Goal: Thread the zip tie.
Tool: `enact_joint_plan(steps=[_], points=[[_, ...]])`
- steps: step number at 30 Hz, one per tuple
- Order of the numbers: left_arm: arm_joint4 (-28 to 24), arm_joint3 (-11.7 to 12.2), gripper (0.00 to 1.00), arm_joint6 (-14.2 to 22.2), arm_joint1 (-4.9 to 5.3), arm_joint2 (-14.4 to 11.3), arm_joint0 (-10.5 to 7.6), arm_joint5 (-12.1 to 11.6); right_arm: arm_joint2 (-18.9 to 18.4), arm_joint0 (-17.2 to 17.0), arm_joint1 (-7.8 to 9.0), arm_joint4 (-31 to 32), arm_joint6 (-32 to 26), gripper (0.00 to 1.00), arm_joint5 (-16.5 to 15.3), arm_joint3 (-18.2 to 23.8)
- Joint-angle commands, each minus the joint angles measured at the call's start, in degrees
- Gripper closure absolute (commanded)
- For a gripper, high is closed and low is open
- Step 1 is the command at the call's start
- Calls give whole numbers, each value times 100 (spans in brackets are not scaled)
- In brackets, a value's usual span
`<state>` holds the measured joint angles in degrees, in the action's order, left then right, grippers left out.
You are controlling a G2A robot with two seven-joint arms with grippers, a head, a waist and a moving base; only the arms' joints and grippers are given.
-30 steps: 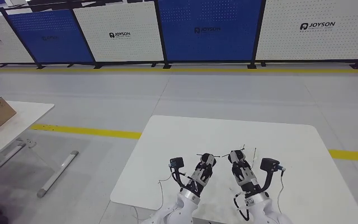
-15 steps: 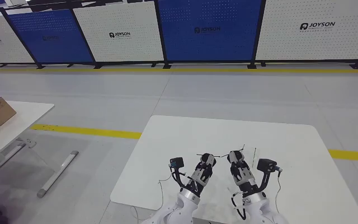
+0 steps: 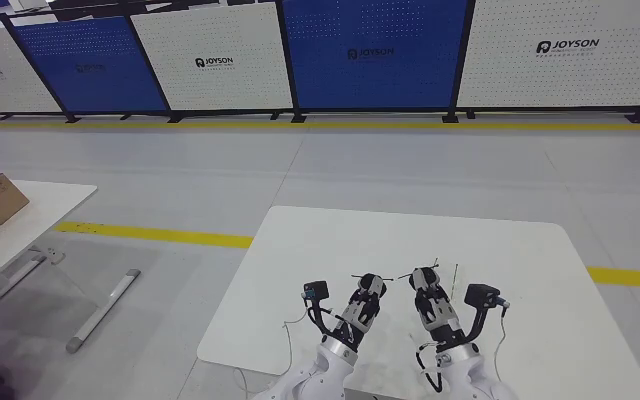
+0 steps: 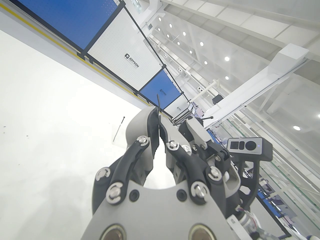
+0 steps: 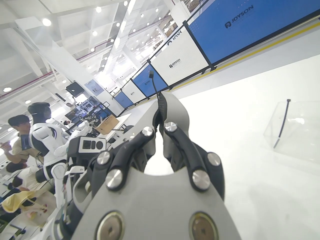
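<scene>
White rectangular tabletop (image 3: 500, 250) lies open ahead of both arms, which hang near its close edge. The left gripper (image 4: 157, 116) is pressed together on a thin black zip tie (image 4: 158, 101). The right gripper (image 5: 161, 103) pinches a black headed tie end (image 5: 151, 74). A clear plastic box (image 5: 300, 138) holding a spare black tie (image 5: 282, 123) stands just beside the right gripper.

Along the far side of the hall, each partition panel carries one printed mark: a small emblem, then a word in capitals, with a finer line beneath too small to make out. It is dark on the white perforated panel (image 3: 213, 55) and the right-hand white panel (image 3: 560, 50). It is dark on the middle blue panel (image 3: 372, 50) and faint on the left blue panel (image 3: 90, 65).
</scene>
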<state>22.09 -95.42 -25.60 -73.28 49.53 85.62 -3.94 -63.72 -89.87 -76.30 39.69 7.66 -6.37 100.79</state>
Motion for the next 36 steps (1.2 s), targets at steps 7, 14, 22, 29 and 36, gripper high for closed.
enact_joint_plan(steps=[7,14,22,29,36], points=[[0,0,100,0,0,0,0,0,63,49,-20,63,-118,100,58,-60],[0,0,100,0,0,0,0,0,110,90,-34,105,-214,100,58,-107],[0,0,100,0,0,0,0,0,98,98,-45,172,-156,100,68,-128],[0,0,100,0,0,0,0,0,36,53,-42,143,-151,100,-37,-111],[0,0,100,0,0,0,0,0,63,114,-60,98,-174,100,-61,-206]])
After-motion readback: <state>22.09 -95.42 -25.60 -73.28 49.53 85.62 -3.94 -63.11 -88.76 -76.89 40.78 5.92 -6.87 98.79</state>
